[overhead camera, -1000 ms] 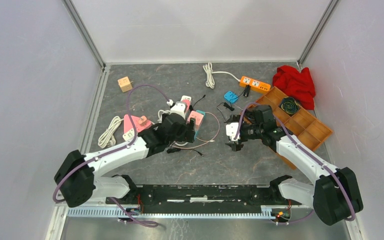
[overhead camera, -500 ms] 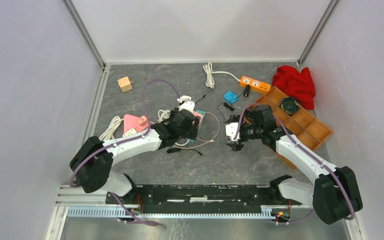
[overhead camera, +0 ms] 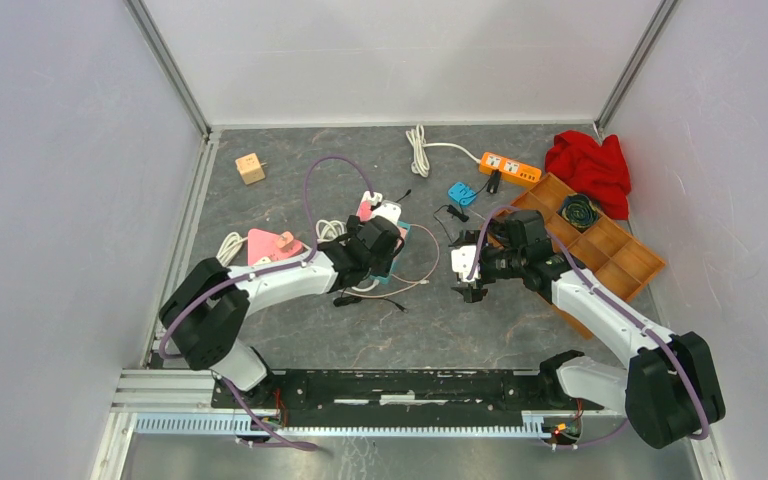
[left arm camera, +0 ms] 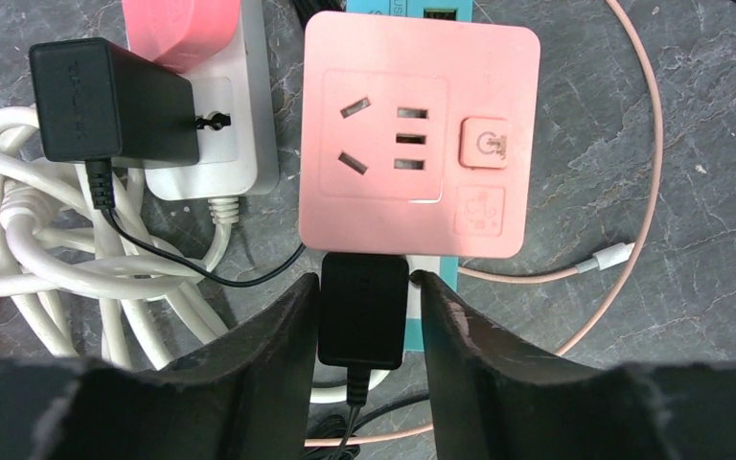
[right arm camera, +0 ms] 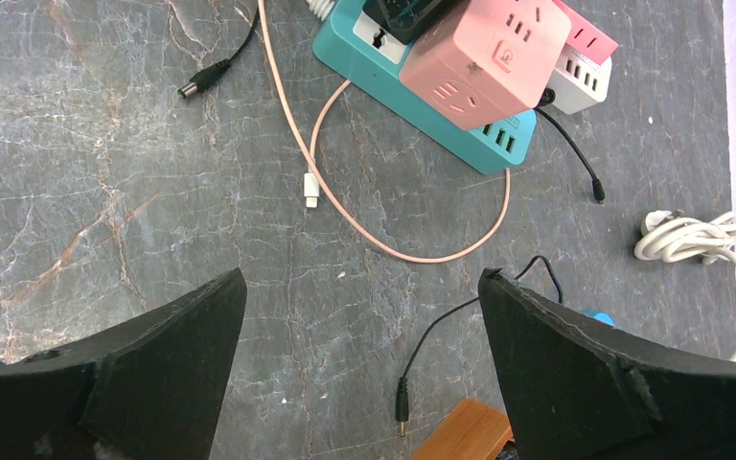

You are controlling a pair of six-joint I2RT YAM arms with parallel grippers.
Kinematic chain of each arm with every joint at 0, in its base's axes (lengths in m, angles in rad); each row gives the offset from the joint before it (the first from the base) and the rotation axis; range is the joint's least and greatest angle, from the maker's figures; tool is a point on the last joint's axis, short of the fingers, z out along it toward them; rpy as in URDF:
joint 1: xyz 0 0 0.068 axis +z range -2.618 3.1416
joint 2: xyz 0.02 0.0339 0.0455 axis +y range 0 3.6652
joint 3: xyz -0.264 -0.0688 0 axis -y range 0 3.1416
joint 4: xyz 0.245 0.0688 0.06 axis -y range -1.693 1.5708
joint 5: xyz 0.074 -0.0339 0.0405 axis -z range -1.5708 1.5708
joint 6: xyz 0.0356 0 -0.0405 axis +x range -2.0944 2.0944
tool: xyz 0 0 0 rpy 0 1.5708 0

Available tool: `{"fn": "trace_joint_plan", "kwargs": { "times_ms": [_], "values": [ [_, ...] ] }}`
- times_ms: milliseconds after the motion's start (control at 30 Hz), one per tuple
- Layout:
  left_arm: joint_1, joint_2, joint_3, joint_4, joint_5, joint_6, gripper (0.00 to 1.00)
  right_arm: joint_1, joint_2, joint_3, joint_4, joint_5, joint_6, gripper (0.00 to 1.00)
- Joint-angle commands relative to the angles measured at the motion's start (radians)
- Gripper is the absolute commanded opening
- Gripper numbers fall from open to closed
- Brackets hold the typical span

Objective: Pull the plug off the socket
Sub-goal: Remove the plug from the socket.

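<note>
Left end effector point(left arm camera: 364, 283) grips black plug point(left arm camera: 364, 331), socket hidden under pink cube point(left arm camera: 420, 134); right end effector point(right arm camera: 361, 278) released.

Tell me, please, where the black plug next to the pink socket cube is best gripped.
Grip the black plug across its two flat, parallel long sides, coming in from the end where its cable leaves. The pink socket cube blocks the opposite end, and both sides are bare. The left gripper sits that way, fingers against either side.
</note>
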Motion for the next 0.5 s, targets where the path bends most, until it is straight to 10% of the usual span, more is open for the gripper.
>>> {"fn": "trace_joint_plan", "kwargs": {
  "times_ms": [0,167,467],
  "values": [
    [-0.004,0.029,0.052,0.028,-0.026,0.041,0.47,-0.005,-0.002,0.023,-0.001,-0.004,-0.024,0.98],
    [-0.004,0.041,0.059,0.024,-0.027,0.040,0.42,-0.005,0.000,0.024,-0.003,-0.004,-0.027,0.98],
    [-0.004,0.024,0.054,0.020,-0.017,0.043,0.04,-0.005,0.013,0.026,-0.009,-0.020,-0.026,0.98]
  ]
}}
